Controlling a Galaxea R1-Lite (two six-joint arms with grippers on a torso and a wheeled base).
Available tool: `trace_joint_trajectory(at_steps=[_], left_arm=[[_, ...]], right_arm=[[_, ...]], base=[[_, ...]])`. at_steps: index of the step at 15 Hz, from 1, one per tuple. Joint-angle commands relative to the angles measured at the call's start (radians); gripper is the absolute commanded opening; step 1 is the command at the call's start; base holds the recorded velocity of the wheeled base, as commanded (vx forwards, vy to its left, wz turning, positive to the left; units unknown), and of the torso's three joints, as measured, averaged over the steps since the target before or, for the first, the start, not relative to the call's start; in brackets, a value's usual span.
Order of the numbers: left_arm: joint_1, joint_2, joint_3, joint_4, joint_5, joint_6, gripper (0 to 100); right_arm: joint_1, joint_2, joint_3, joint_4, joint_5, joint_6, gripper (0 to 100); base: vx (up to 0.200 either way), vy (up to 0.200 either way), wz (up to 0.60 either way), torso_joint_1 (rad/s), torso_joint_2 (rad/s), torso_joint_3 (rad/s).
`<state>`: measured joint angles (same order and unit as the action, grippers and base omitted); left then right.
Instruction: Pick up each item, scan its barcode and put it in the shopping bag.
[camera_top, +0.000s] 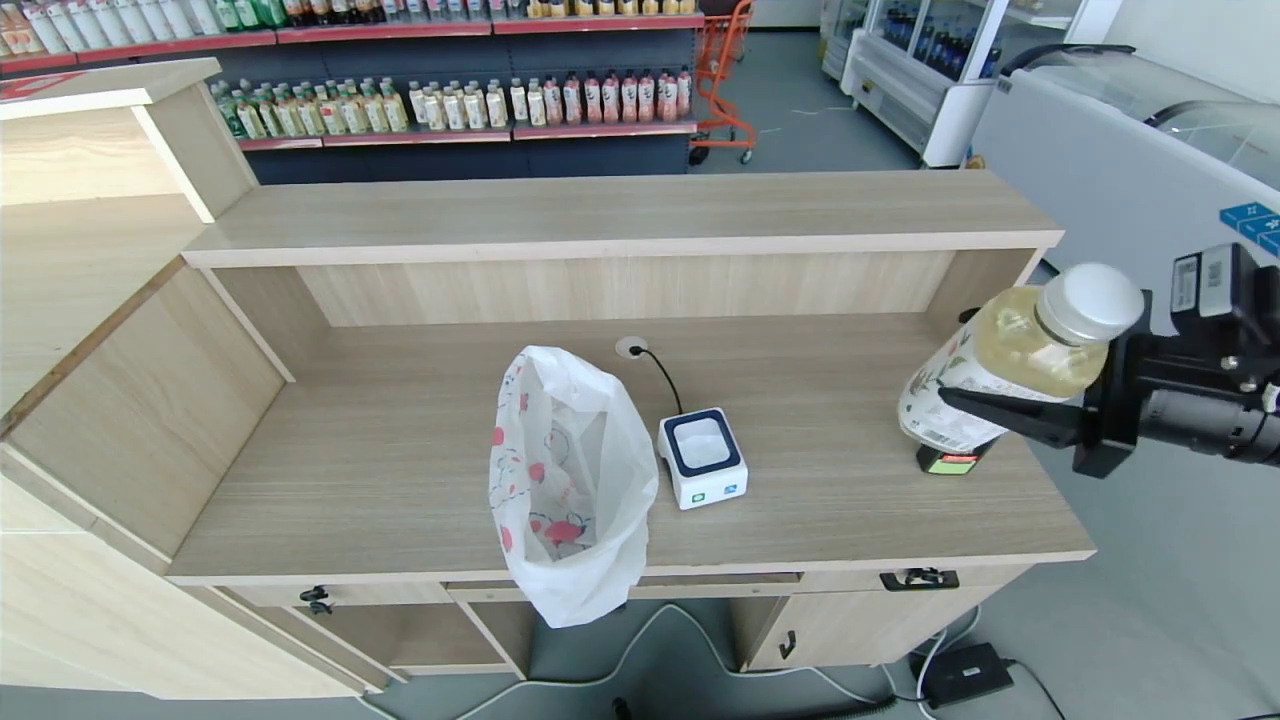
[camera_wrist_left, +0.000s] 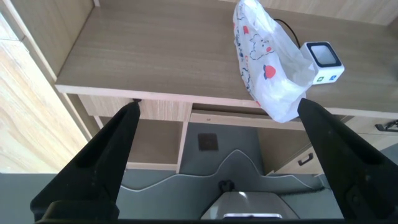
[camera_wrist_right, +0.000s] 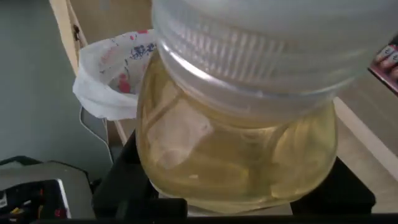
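Scan step, seemingly: right gripper (camera_top: 975, 395) clasps the bottle (camera_top: 1010, 350), well right of the scanner (camera_top: 702, 455); next — carry it label-first over that scanner; left gripper (camera_wrist_left: 219, 106) spread wide.

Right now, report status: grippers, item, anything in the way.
Left gripper open, empty, raised before the counter front. Right gripper shut on drink bottle above the counter's right end. Nothing stands between it and the scanner beside the shopping bag.
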<state>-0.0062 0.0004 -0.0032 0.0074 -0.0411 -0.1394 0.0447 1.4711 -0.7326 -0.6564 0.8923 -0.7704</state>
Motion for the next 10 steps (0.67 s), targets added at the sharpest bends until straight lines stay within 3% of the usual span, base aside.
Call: trace_joint_trajectory(at_steps=[1, 3, 6, 10], left_arm=[[0.000, 0.000, 0.000, -0.001, 0.000, 0.000, 100], [0.000, 0.000, 0.000, 0.000, 0.000, 0.000, 100], [0.000, 0.000, 0.000, 0.000, 0.000, 0.000, 100], [0.000, 0.000, 0.000, -0.001, 0.000, 0.000, 100]], right_arm=[[-0.049, 0.242, -0.082, -0.095, -0.039, -0.239, 0], [-0.058, 0.291, -0.090, -0.160, -0.110, -0.428, 0], [-0.075, 0.318, -0.090, -0.175, -0.115, -0.653, 0], [-0.069, 0.361, -0.113, -0.169, 0.059, -0.900, 0]], base=[[0.000, 0.000, 0.00, 0.000, 0.00, 0.000], [0.000, 0.000, 0.00, 0.000, 0.00, 0.000], [0.000, 0.000, 0.00, 0.000, 0.00, 0.000], [0.000, 0.000, 0.00, 0.000, 0.00, 0.000]])
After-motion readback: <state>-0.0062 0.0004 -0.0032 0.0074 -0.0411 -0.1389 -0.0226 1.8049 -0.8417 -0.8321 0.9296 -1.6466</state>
